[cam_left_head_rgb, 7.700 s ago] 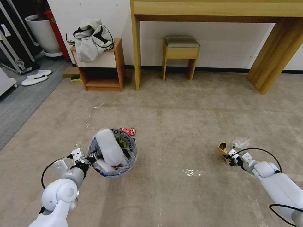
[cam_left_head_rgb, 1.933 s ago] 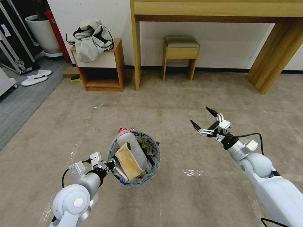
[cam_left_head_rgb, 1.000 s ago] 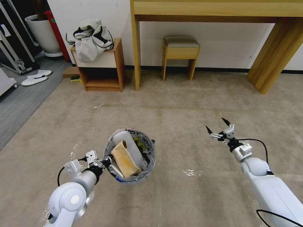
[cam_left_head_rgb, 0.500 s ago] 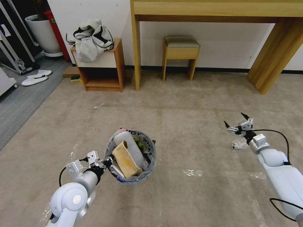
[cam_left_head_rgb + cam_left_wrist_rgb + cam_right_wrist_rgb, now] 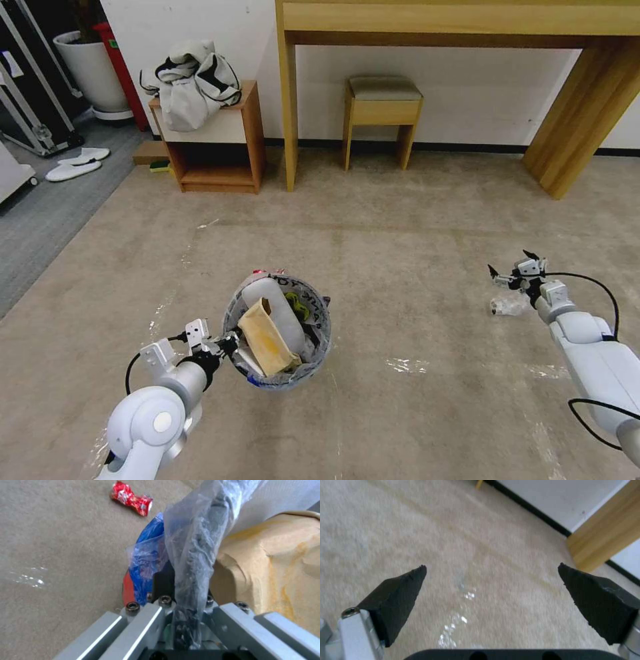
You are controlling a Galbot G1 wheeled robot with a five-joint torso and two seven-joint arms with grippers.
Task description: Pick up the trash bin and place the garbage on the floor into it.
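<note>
My left gripper is shut on the rim of the trash bin and holds it above the carpet. In the left wrist view the left gripper pinches the clear bag over the rim, beside the bin's blue band. A brown cardboard scrap and a white slipper stick out of the bin. Just beyond the bin a crushed red drink can lies on the floor. My right gripper hangs open, just beyond a clear plastic wad on the carpet.
A wooden desk spans the far wall with a small stool under it. A low wooden shelf carries a white bag. A white planter and a pair of slippers are at the far left. Shiny tape marks the carpet.
The cardboard scrap has gone from the floor into the bin. My right gripper has swung back to the right, open, and now hangs higher over the plastic wad. The bin has moved a little to the right.
</note>
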